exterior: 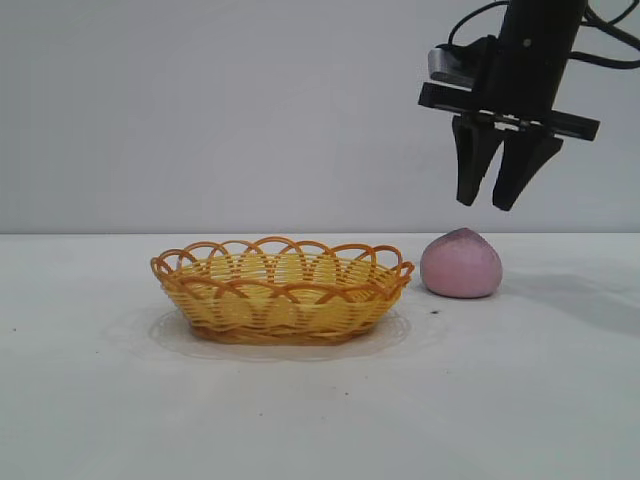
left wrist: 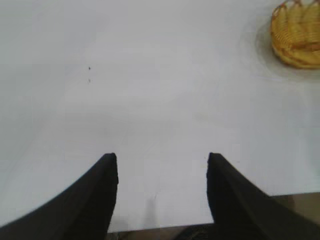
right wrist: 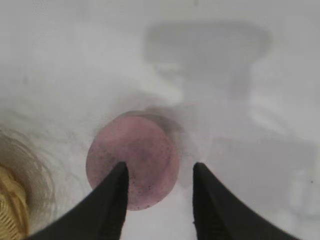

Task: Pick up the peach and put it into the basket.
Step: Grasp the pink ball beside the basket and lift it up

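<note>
The pink-mauve peach rests on the white table just right of the yellow wicker basket, a small gap between them. My right gripper hangs open in the air above the peach and slightly to its right, holding nothing. From the right wrist view the peach lies below, partly behind one fingertip, with my right gripper well above it. My left gripper is open over bare table, far from the basket, whose end shows at the picture's corner.
The white table spreads wide around both objects. The table's near edge runs just beneath the left gripper's fingers. A plain grey wall stands behind.
</note>
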{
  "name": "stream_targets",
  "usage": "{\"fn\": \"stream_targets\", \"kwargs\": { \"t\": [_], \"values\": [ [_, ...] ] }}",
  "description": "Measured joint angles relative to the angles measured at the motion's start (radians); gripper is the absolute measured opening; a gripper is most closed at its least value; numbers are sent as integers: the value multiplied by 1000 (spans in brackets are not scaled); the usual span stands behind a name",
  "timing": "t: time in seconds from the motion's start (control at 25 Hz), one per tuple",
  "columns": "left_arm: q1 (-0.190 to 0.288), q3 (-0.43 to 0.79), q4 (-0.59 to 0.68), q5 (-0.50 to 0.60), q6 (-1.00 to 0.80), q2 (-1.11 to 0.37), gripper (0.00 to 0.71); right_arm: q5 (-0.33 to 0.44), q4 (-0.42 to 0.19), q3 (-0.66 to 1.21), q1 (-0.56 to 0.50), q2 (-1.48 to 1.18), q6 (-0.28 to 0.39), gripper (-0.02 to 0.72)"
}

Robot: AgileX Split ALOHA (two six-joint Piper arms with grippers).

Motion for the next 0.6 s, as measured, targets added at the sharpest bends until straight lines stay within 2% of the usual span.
{"fn": "stream_targets", "kwargs": {
  "t": [0.16,0.6],
  "values": [
    [0,14,-15,35,28,-92,398,4,9,0,0,7,0,262],
    [0,14,-16,42,49,-184,398,4,34,0,32,11,-16,262]
  ]
}}
